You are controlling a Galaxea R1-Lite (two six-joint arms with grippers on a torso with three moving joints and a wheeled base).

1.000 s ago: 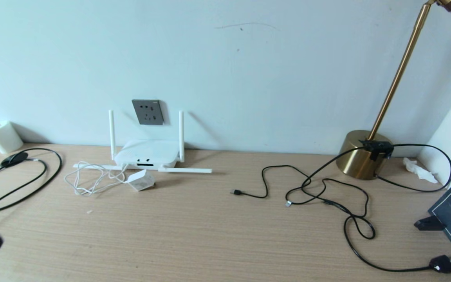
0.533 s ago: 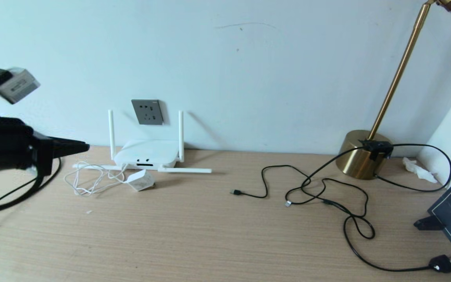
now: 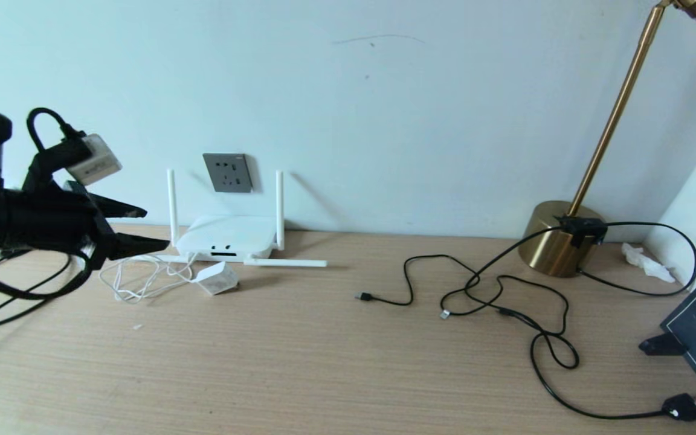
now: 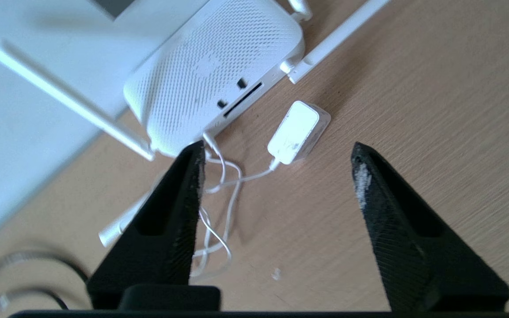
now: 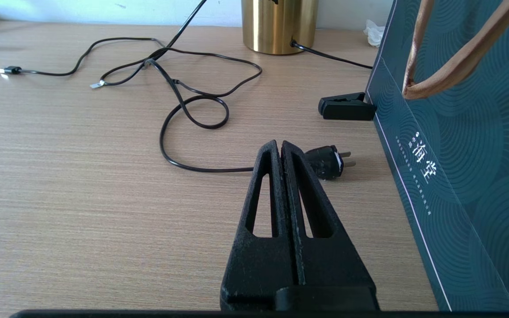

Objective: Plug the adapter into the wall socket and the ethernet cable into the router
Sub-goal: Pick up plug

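L gripper spread, holding nothing, above desk's back-left area | adapter lies on desk just in front of router by back edge, wall socket above | R gripper pressed together, near desk's right edge.

You see a white router with a fine dotted mesh top, a white adapter on a white cord, and a dark grey wall socket. The tabletop is pale wood grain. The lamp is brass-gold, and the bag dark teal with swirl lines.
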